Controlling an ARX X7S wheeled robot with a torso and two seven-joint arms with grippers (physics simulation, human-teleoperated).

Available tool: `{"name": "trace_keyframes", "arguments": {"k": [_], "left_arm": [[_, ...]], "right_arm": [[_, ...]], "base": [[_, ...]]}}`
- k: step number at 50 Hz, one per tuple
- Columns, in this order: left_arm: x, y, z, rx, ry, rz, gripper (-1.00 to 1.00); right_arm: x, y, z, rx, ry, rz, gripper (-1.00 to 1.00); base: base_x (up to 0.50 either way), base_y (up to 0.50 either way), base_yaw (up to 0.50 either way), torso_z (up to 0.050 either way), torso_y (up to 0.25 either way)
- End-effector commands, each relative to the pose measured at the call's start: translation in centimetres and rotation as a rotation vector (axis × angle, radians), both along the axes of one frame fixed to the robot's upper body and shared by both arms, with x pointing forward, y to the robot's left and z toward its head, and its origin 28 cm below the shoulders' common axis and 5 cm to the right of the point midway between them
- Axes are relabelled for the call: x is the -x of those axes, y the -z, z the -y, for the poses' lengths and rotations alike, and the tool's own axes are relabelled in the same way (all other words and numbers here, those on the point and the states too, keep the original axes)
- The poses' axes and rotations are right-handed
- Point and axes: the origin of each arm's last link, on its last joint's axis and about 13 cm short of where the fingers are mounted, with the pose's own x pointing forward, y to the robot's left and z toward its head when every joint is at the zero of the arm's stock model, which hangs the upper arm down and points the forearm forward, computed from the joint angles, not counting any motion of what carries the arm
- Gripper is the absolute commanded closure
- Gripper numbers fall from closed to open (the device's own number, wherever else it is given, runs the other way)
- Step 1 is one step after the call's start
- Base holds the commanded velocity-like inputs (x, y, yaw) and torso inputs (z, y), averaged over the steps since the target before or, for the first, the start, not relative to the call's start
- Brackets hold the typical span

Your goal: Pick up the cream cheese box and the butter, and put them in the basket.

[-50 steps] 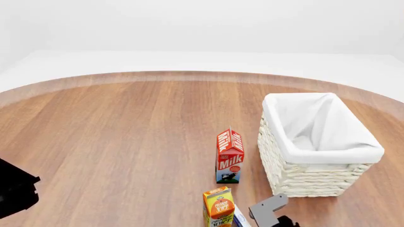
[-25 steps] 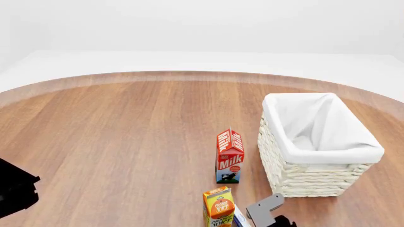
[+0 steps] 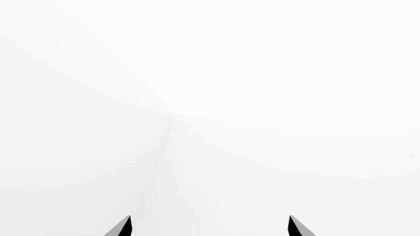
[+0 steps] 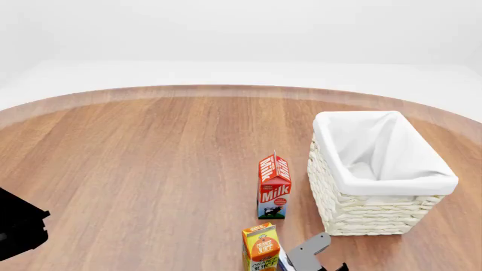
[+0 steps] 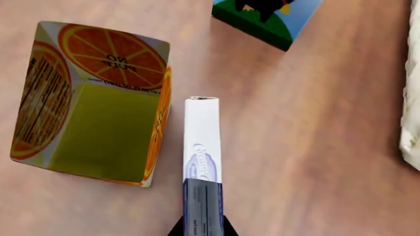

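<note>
I'm looking straight down through the right wrist camera, and the cream cheese box (image 5: 202, 167) stands on its thin edge on the table (image 5: 315, 147), right beside the orange juice carton (image 5: 98, 103); whether they touch I can't tell. It's narrow that way up, which I judge suits a pinch across its thin sides. The right claw (image 5: 202, 230) is right at the near end of that box. I see only two dark tips either side of it, so I can't tell whether it's clamped or just straddling.

From the head camera, the right claw (image 4: 309, 257) sits low beside the juice carton (image 4: 261, 247), with the milk carton (image 4: 274, 186) beyond and the basket (image 4: 354, 212) just to the right of the milk. That's a short carry, I'd say.

The left claw (image 3: 208, 227) points at blank white, tips well apart, holding nothing. Only part of the left arm (image 4: 19, 226) shows, dark at the frame edge, parked clear.

The butter isn't visible in any view.
</note>
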Motion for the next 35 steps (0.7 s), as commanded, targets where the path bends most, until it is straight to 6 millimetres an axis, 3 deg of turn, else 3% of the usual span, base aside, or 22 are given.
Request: {"name": "trace_keyframes", "arguments": {"k": [1,10,20,21,27,31,35], "left_arm": [[0.2,0.1,-0.1,-0.025,-0.005,0.008,-1.0],[0.2,0.0,-0.1,-0.025,-0.007,0.008,-1.0],[0.3,0.0,-0.2,-0.026,-0.01,0.008,-1.0],[0.3,0.0,-0.2,-0.026,-0.011,0.009,-1.0],[0.3,-0.1,-0.2,-0.025,-0.01,0.013,-1.0],[0.4,-0.3,-0.2,-0.024,-0.012,0.017,-1.0],[0.4,-0.4,-0.3,-0.022,-0.014,0.022,-1.0]], "right_arm": [[0.0,0.3,-0.1,0.032,-0.01,0.013,1.0],[0.0,0.2,-0.1,0.035,-0.005,0.02,1.0],[-0.3,-2.8,0.2,0.011,0.043,0.166,1.0],[0.2,-4.9,0.4,0.044,0.052,0.287,1.0],[2.4,-9.4,0.6,-0.006,0.057,0.428,1.0],[4.0,-11.4,0.6,-0.024,0.011,0.506,1.0],[5.1,-12.2,0.5,-0.04,0.0,0.52,1.0]], "base": [[0.0,0.0,0.0,0.0,0.0],[0.0,0.0,0.0,0.0,0.0],[0.0,0.0,0.0,0.0,0.0],[0.0,0.0,0.0,0.0,0.0],[0.0,0.0,0.0,0.0,0.0],[0.0,0.0,0.0,0.0,0.0],[0.0,0.0,0.0,0.0,0.0]]}}
